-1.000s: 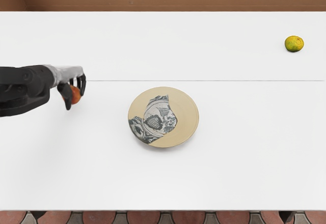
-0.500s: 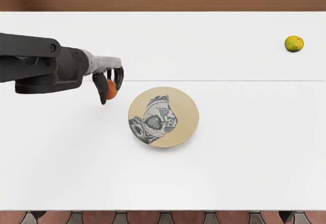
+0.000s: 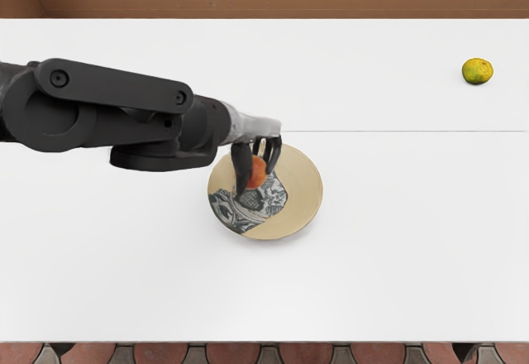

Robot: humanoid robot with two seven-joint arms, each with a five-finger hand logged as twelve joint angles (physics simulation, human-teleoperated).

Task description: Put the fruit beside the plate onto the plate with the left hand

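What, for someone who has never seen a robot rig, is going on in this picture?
It is a simulator's render seen from the robot's head, looking down on a white table. The black arm coming in from the left ends in the five-fingered left hand. Its fingers are closed around a small orange fruit, held over a patterned tan plate. Whether the fruit touches the plate is unclear. A green-yellow citrus fruit lies apart at the far right. The right arm is out of view.

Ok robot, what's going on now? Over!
Left hand shut on orange fruit, over the plate. Not released yet. Green fruit far off, not blocking.
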